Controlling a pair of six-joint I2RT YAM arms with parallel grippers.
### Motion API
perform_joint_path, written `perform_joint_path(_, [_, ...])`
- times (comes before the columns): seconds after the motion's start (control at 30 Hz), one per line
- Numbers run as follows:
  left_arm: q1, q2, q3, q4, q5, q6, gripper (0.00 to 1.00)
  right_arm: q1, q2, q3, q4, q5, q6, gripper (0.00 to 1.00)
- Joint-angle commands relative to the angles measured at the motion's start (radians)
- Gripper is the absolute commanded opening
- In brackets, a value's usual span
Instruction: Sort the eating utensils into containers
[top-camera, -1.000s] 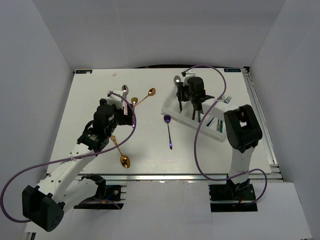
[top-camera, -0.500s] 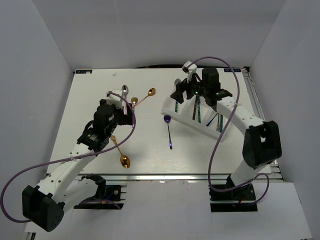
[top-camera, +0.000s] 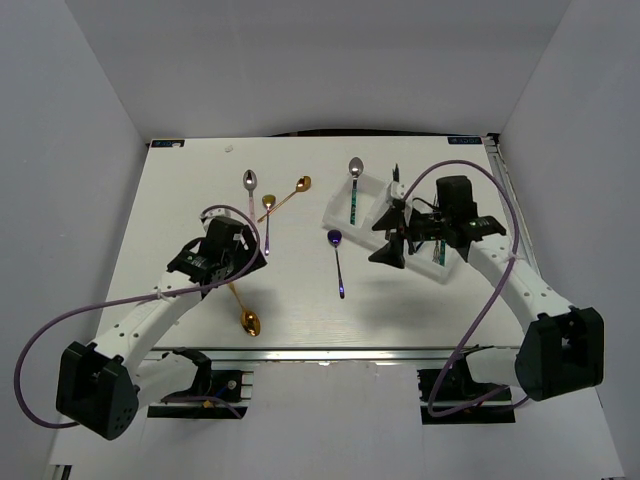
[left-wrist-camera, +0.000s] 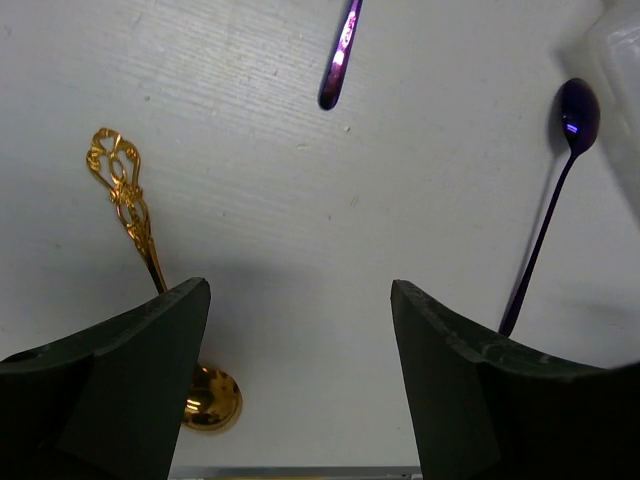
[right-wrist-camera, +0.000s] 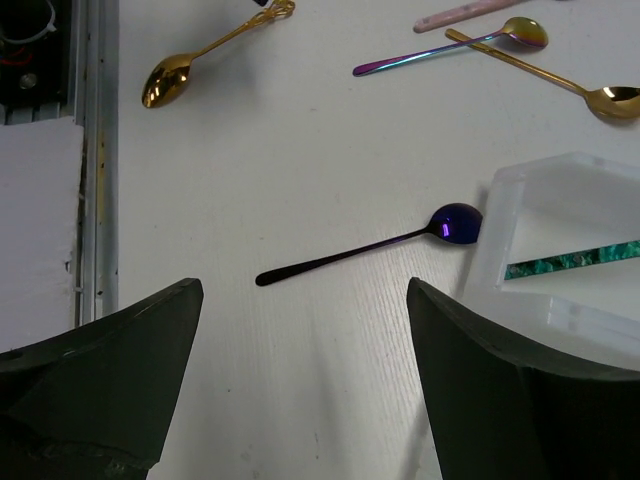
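The white three-compartment tray (top-camera: 345, 212) sits at the right and holds a green iridescent utensil (top-camera: 355, 205); it also shows in the right wrist view (right-wrist-camera: 560, 200). A dark purple spoon (top-camera: 338, 262) lies left of the tray. A gold ornate spoon (top-camera: 243, 308) lies near the front edge. A silver spoon (top-camera: 250, 180), a gold spoon (top-camera: 292, 192) and an iridescent spoon (top-camera: 266, 228) lie at the far left. My left gripper (top-camera: 235, 258) is open and empty, above the table beside the gold ornate spoon (left-wrist-camera: 128, 205). My right gripper (top-camera: 391, 238) is open and empty, at the tray's near-left edge, with the purple spoon (right-wrist-camera: 370, 245) ahead of it.
Another silver spoon (top-camera: 355, 167) lies at the tray's far end. More utensils lie in the tray's right compartment (top-camera: 437, 250). A metal rail (right-wrist-camera: 95, 160) runs along the table's front edge. Grey walls close in the table on three sides.
My right gripper has pulled back and up, toward the near side, open and empty. My left gripper has drawn back from the far spoons toward the gold ornate spoon.
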Motion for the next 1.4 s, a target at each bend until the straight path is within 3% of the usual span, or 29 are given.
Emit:
perform_joint_path(0.0, [0.004,-0.017,0.023,-0.086,0.021,-0.112,0.84,-0.060,-0.018,-0.002,0.043,-0.079,-0.023,0.89])
perform_joint_path(0.2, [0.004,0.030,-0.034,-0.095,0.039,-0.076,0.83,-0.074,0.023,-0.019,0.032,-0.076,-0.008,0.89])
perform_joint_path(0.37, [0.004,0.039,-0.022,-0.146,-0.059,-0.034,0.80,-0.074,0.054,-0.002,-0.003,-0.102,-0.020,0.89])
perform_joint_path(0.57, [0.004,0.050,-0.040,-0.193,-0.096,-0.213,0.78,-0.073,0.045,-0.005,-0.011,-0.094,-0.032,0.89])
perform_joint_path(0.7, [0.012,0.074,-0.061,-0.178,-0.103,-0.257,0.73,-0.074,0.040,-0.010,-0.011,-0.088,-0.035,0.89])
perform_joint_path(1.37, [0.102,0.186,-0.138,-0.065,0.024,-0.266,0.57,-0.073,0.034,-0.002,-0.031,-0.085,-0.051,0.89])
